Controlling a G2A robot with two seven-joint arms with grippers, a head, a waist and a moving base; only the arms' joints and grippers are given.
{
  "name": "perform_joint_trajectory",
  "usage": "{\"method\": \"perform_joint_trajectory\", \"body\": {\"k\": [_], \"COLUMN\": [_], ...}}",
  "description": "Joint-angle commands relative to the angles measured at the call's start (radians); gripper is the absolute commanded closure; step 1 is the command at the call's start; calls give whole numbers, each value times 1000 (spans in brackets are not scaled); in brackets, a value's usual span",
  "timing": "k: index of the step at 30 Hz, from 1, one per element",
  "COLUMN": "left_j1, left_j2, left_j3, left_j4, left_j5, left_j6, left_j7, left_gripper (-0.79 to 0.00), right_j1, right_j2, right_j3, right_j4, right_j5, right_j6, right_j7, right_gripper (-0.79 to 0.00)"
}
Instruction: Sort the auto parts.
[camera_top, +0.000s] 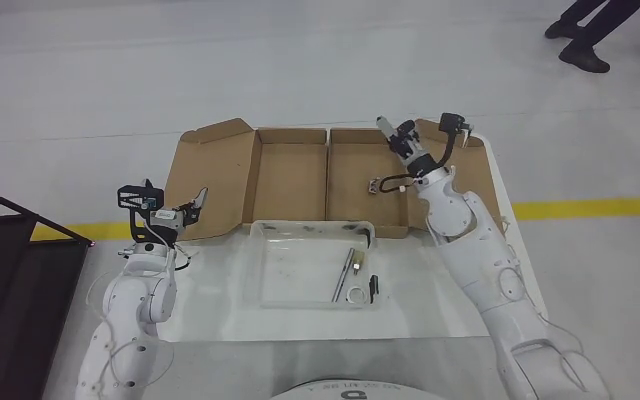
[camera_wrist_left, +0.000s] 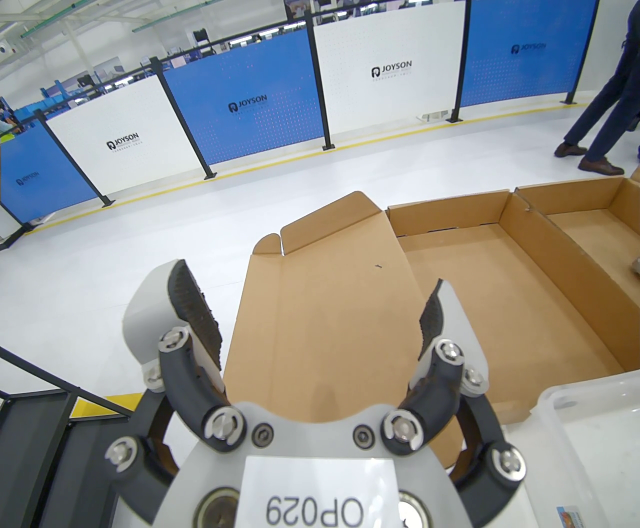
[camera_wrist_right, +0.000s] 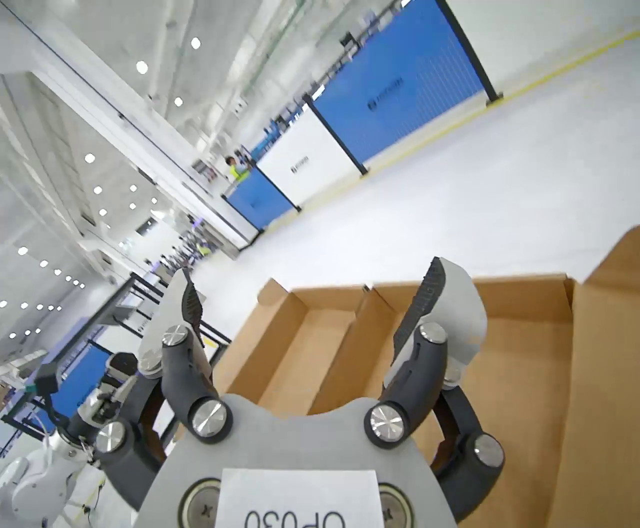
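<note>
A clear plastic bin at the table's front middle holds a long metal rod part and a small black part. Behind it lies an open cardboard box with two compartments. A small metal part rests in the right compartment. My left gripper hangs open and empty over the box's left flap. My right gripper is open and empty above the far edge of the right compartment.
The clear bin's corner lies close beside the left gripper. A dark rack stands off the table's left side. Blue and white barrier panels fence the floor beyond. The left arm appears far off in the right wrist view.
</note>
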Motion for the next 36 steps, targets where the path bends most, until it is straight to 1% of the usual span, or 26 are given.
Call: {"method": "perform_joint_trajectory", "body": {"k": [1,5,7,19,20,21,23,25,28,31,36], "left_j1": [0,0,0,0,0,0,0,0,0,0,0], "left_j2": [0,0,0,0,0,0,0,0,0,0,0], "left_j3": [0,0,0,0,0,0,0,0,0,0,0], "left_j4": [0,0,0,0,0,0,0,0,0,0,0], "left_j5": [0,0,0,0,0,0,0,0,0,0,0], "left_j6": [0,0,0,0,0,0,0,0,0,0,0], "left_j7": [0,0,0,0,0,0,0,0,0,0,0], "left_gripper": [-785,-785,-785,-785,-785,-785,-785,-785,-785,-785,-785], "right_j1": [-6,-22,-32,-32,-33,-36,-61,-97,-157,-210,-281], "right_j2": [-2,-7,-13,-13,-13,-9,0,7,21,30,44], "right_j3": [3,10,3,3,0,-13,-9,9,60,118,213], "right_j4": [-5,-15,-25,-25,-27,-37,-55,-71,-94,-111,-132], "right_j5": [-3,-31,15,15,3,-66,-172,-232,-341,-381,-380], "right_j6": [-43,-86,-123,-123,-120,-112,-109,-103,-63,-4,15], "right_j7": [-71,-185,-231,-231,-221,-174,-144,-157,-183,-238,-282], "right_gripper": [-785,-785,-785,-785,-785,-785,-785,-785,-785,-785,-785]}}
